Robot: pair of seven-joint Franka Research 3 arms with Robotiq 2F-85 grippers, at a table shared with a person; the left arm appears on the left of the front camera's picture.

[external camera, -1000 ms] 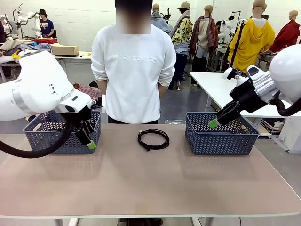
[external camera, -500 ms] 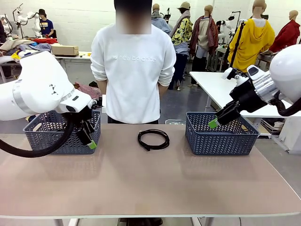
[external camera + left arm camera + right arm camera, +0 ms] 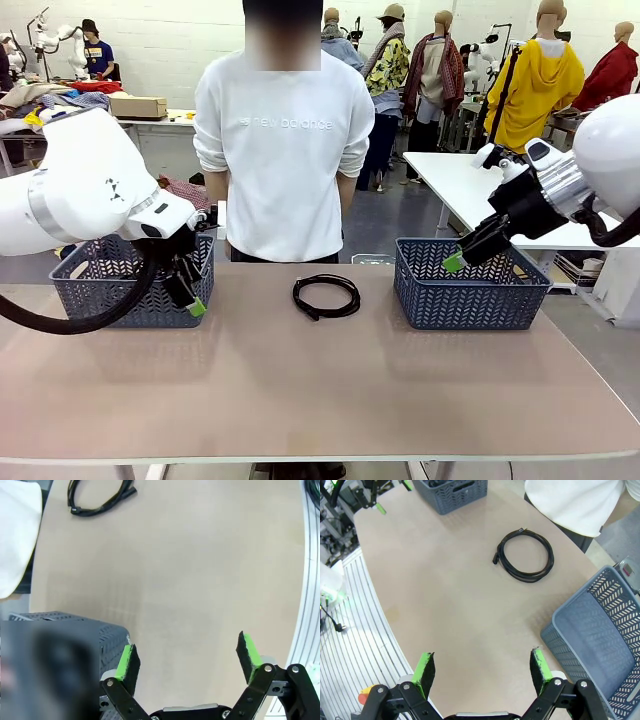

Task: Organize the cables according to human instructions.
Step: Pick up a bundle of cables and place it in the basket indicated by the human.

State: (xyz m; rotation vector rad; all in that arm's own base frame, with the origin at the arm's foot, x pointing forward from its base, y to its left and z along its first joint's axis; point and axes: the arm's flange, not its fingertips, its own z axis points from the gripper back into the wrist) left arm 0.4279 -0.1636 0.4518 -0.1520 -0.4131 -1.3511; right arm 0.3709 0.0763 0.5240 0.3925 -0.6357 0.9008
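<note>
Beige tabletop (image 3: 320, 380) stretches between me and the person (image 3: 284, 150) in a white sweatshirt who stands at the far edge, arms down. One coiled black cable (image 3: 326, 296) lies flat on the table near that far edge, about midway between the two blue-grey baskets and touching neither. In my right wrist view the same cable (image 3: 524, 555) sits as a round loop with a plug end poking out on one side, well apart from my fingers; in my left wrist view the cable (image 3: 98, 499) shows at the top, partly cut by the frame.

My left gripper (image 3: 187, 293) hangs in front of the near right corner of the left basket (image 3: 100, 290), well above the table. Its jaws stand wide apart and hold nothing; the green pads (image 3: 125, 661) frame bare tabletop, with the basket wall close beside one of them.

My right gripper (image 3: 466, 252) hovers over the table in front of the right basket (image 3: 470, 296), tilted down toward the left. Its jaws are spread too, nothing between the pads (image 3: 540, 664). The right basket's floor, where I can see it, is bare and solid. Something dark lies inside the left basket in the right wrist view, but I cannot tell what it is.
</note>
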